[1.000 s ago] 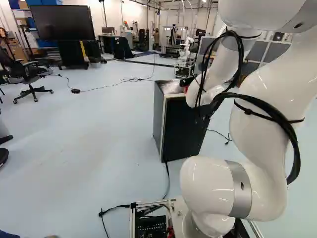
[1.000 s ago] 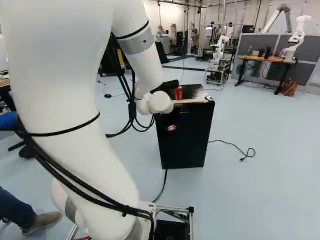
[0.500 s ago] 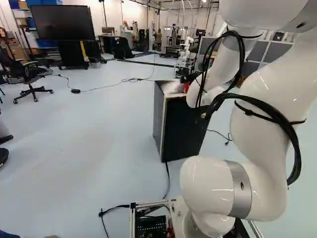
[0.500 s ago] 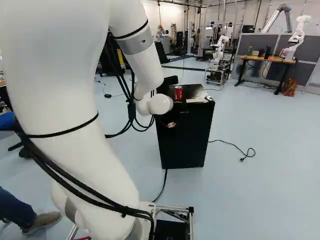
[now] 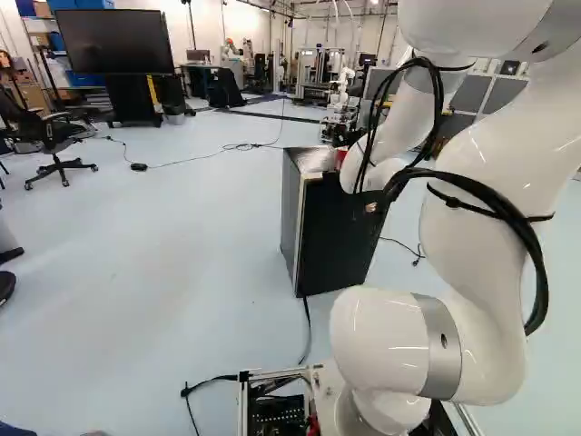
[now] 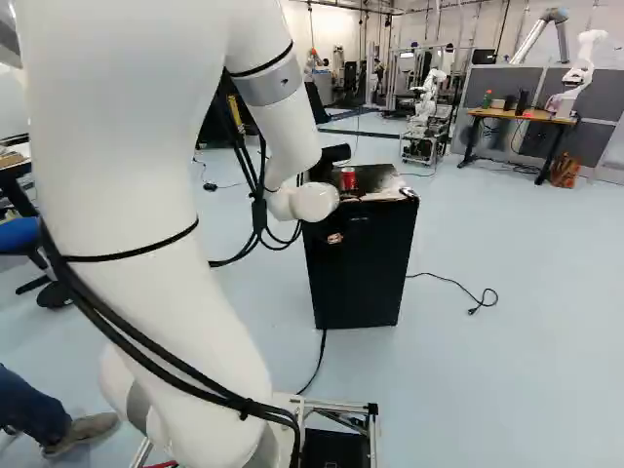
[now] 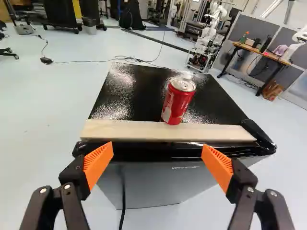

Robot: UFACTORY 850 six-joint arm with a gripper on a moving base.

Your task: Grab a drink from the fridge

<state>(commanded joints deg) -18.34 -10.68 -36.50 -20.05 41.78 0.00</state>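
In the right base view my gripper [image 6: 334, 239] shows only partly, an orange pad against the upper front of the black fridge [image 6: 363, 273]; the wrist hides the rest. Seen from the wrist, the gripper [image 7: 158, 165] stands open, its two orange-padded fingers wide apart with nothing gripped. Ahead of them lies the fridge's glossy top [image 7: 132, 93], a pale wooden strip [image 7: 158, 131] running along its near edge. A red drink can [image 7: 178, 101] stands upright on the top just behind this strip, nearer the right-hand finger. The fridge's inside cannot be seen.
A black cable [image 5: 306, 318] runs from the fridge toward the base; another [image 6: 458, 286] lies on the floor to its right. Farther off stand another robot [image 6: 427, 107], a desk [image 6: 522, 117], a large screen [image 5: 113, 42] and an office chair [image 5: 56, 145].
My arm has shifted slightly, and the orange pad now sits a little higher against the fridge front in both base views. Base and fridge have stayed put.
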